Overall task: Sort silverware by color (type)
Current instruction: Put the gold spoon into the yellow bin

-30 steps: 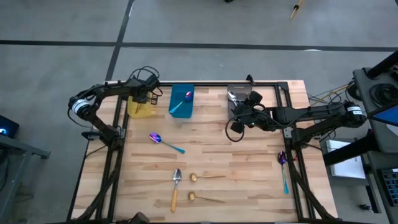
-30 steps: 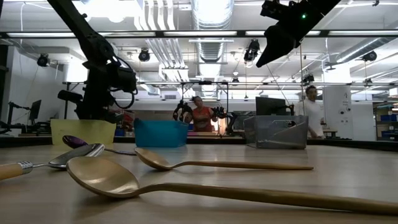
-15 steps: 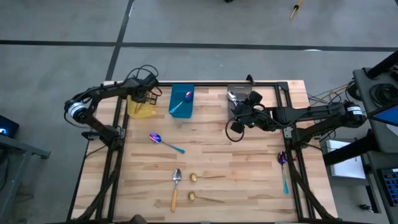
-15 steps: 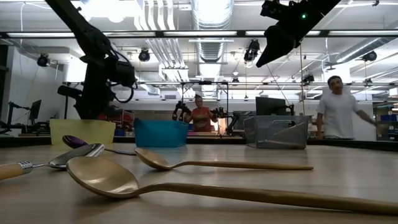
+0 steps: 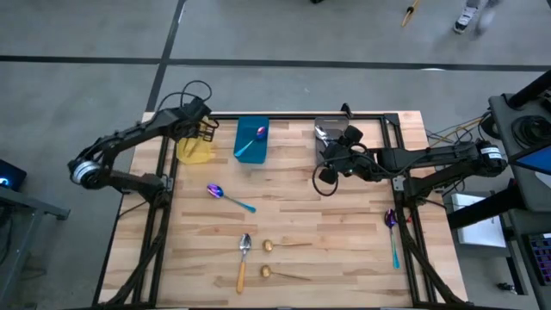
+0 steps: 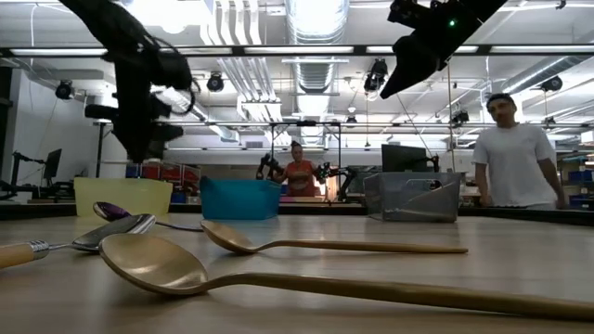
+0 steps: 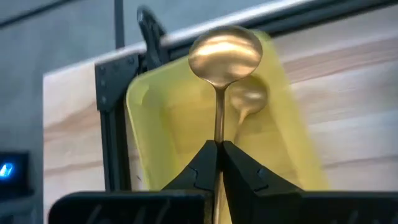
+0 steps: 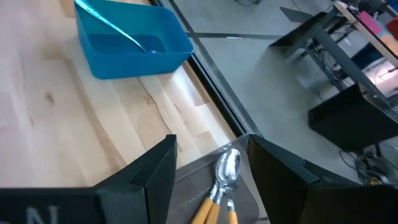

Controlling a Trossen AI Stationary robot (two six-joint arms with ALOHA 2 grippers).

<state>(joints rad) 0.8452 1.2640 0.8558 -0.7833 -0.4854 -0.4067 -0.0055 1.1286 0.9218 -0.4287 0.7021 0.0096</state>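
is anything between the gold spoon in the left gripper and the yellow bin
Nothing visible. The left gripper holds the gold spoon directly above the open yellow bin, where another gold spoon already lies.

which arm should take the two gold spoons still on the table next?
Left. The right gripper is open and empty over the grey bin; the left gripper is shut on a gold spoon above the yellow bin. Gold spoons lie mid-table.

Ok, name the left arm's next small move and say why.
Probably keep the fingers shut and carry the spoon up and away from the bin: the left gripper is shut on a gold spoon hanging over the yellow bin, where another gold spoon already lies, so letting go should drop it in.
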